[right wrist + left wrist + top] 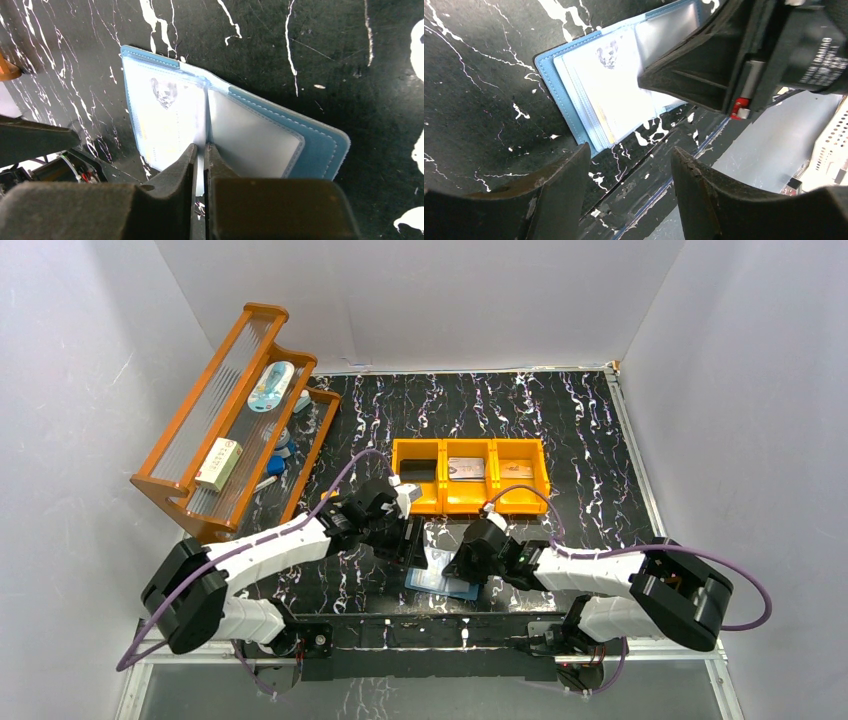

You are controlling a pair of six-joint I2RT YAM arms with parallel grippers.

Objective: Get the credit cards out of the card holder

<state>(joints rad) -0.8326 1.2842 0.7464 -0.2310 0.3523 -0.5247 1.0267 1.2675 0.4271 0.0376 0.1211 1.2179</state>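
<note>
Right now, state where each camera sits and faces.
Top external: above and behind the left arm and right arm, both showing, looking down on the table.
Left wrist: on the left arm, looking past the left end effector at the card holder.
Right wrist: on the right arm, looking past the right end effector, pinched on a card holder leaf.
Shared: both wrist views show the card holder.

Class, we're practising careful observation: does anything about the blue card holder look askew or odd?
Yes. The card holder lies open at a slant to the near edge of the table. The right fingers pinch a clear inner leaf at its fold, holding it up on edge while the rest lies flat.
</note>
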